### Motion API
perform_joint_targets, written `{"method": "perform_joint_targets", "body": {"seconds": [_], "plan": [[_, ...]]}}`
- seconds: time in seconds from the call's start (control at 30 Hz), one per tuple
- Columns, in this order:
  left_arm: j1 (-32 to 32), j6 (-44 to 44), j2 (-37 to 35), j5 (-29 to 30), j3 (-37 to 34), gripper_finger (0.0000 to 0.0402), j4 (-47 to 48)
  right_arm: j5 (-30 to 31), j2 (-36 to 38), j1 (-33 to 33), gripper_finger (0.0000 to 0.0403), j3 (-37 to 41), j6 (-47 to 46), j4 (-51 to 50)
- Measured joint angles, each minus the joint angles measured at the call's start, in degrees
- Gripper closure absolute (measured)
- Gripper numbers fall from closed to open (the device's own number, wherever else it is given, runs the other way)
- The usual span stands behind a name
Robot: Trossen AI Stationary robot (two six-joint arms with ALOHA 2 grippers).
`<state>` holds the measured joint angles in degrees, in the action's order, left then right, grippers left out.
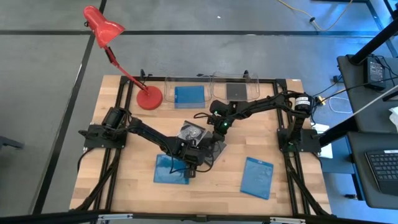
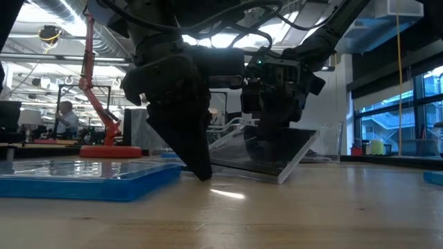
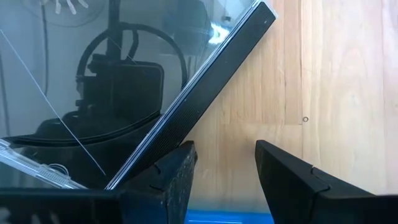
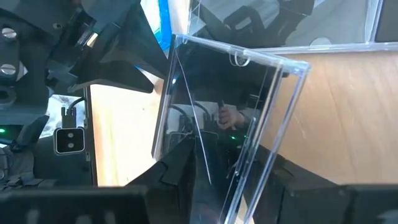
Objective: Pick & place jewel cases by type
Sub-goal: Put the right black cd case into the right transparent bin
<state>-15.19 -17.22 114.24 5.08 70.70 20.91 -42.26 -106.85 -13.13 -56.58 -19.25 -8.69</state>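
A clear jewel case with a dark edge [image 4: 217, 124] stands tilted at the table's middle [image 1: 213, 147]. My right gripper [image 4: 236, 186] comes from the far right and is part open around it. My left gripper [image 3: 225, 177] is open, pointing down beside the case [image 2: 201, 166], above the far edge of a blue case [image 1: 171, 169] lying flat. The clear case's dark edge [image 3: 205, 93] runs down to one left finger [image 3: 168, 174]. A second blue case [image 1: 257, 177] lies near right. A clear case with a silvery disc [image 1: 191, 132] lies beside the grippers. My right gripper has the clear case between its two part-open fingers [image 4: 177, 177], not yet pinched, at the part of the case nearest the wrist [image 4: 214, 180]. It comes slanting down from the far right. The case is tilted, with its lower edge [image 2: 277, 178] on the table. My left gripper's finger meets the case's dark edge in its wrist view; I cannot tell whether they touch.
Two clear trays stand at the far edge: one holds a blue case [image 1: 189, 95], the other a dark case [image 1: 236, 91]. A red desk lamp's base [image 1: 149, 98] sits far left. Bare wood [image 1: 124, 180] shows at the near left.
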Motion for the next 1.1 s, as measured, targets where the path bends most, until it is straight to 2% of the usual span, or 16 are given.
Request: {"method": "perform_joint_targets", "body": {"seconds": [0.23,0.43,0.57,0.9,1.1], "plan": [[0.03,2.62,-0.77,-0.51,-0.04,0.0226,0.94,0.02,0.00,0.00,0.0286,0.00,-1.54,-0.03],[0.10,3.02,-3.13,3.04,-0.15,0.0230,6.11,0.09,0.00,0.00,0.0286,0.00,-3.04,-0.09],[0.10,3.00,-4.77,3.38,-0.15,0.0230,7.98,0.00,0.00,0.00,0.0287,0.00,-3.04,-0.13],[0.05,2.98,-10.79,4.99,-0.04,0.0229,7.87,-0.96,0.00,0.00,0.0336,-0.07,-2.84,0.13],[0.03,2.81,-15.69,7.11,-0.02,0.0232,8.24,-3.61,0.02,-0.38,0.0346,-0.07,-3.02,1.01]]}}
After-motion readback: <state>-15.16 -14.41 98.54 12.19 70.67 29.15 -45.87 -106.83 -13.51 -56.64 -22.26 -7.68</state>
